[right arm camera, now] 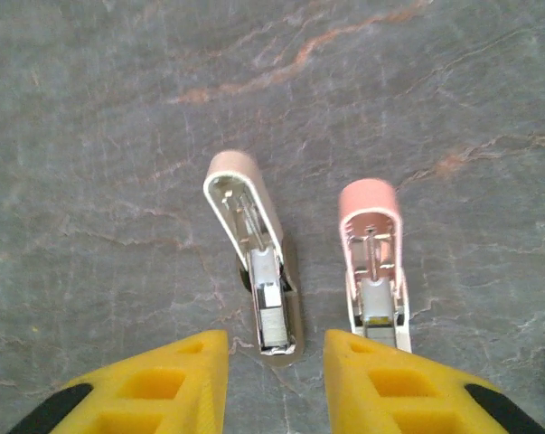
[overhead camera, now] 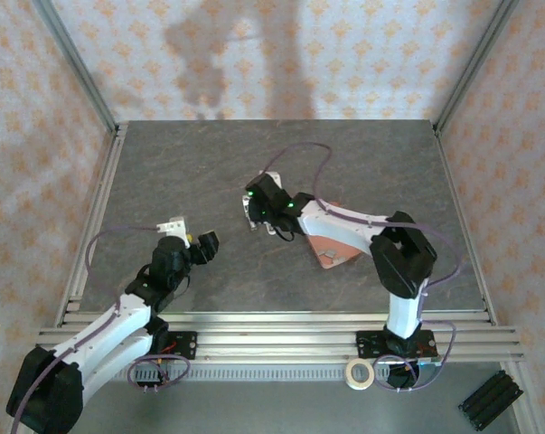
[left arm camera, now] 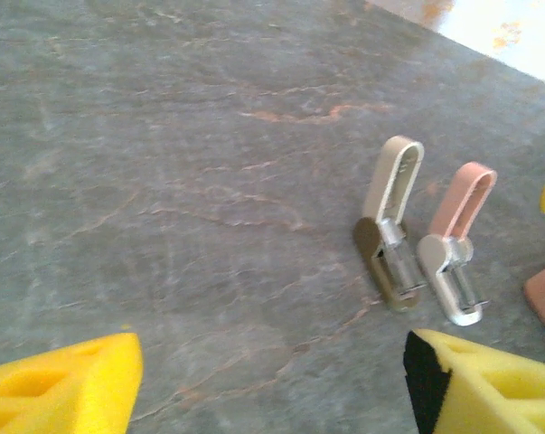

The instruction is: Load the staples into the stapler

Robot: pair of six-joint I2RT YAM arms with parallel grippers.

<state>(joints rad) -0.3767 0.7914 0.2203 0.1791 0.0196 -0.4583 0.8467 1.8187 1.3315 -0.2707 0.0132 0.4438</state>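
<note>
- Two small staplers lie opened out side by side on the surface (overhead camera: 209,163). The white stapler (right arm camera: 245,203) and the pink stapler (right arm camera: 370,217) both have their undersides up, showing silvery metal inside.
- The staplers sit near the middle of the surface, straight under the right gripper (right arm camera: 277,348).
- The right gripper's yellow fingers (right arm camera: 155,389) are parted a little. The white stapler lies well below the gap, and neither finger visibly presses on it.
- The left gripper (left arm camera: 272,348) hangs left of the staplers and nearer the arm bases, well apart from them. Its fingers are spread wide, with only bare surface between them.
- A salmon-pink tray (overhead camera: 333,255) lies just right of the staplers, partly covered by the right arm. What it holds cannot be told.
- The surface around the staplers is a dark grey, slate-like slab with thin rust-orange veins (right arm camera: 299,54) running through it.
- Behind the staplers and to both sides stand walls (overhead camera: 344,54) papered in pale peach with a repeating orange motif. Slim aluminium posts (overhead camera: 73,59) mark the corners.
- A soft shadow of the arms (overhead camera: 218,54) falls on the back wall beyond the staplers.
- Nearer than the staplers, aluminium rails (overhead camera: 281,325) edge the surface and carry the arm bases.
- Beyond those rails lie a roll of tape (overhead camera: 360,372) and a black ribbed object (overhead camera: 492,398).
</note>
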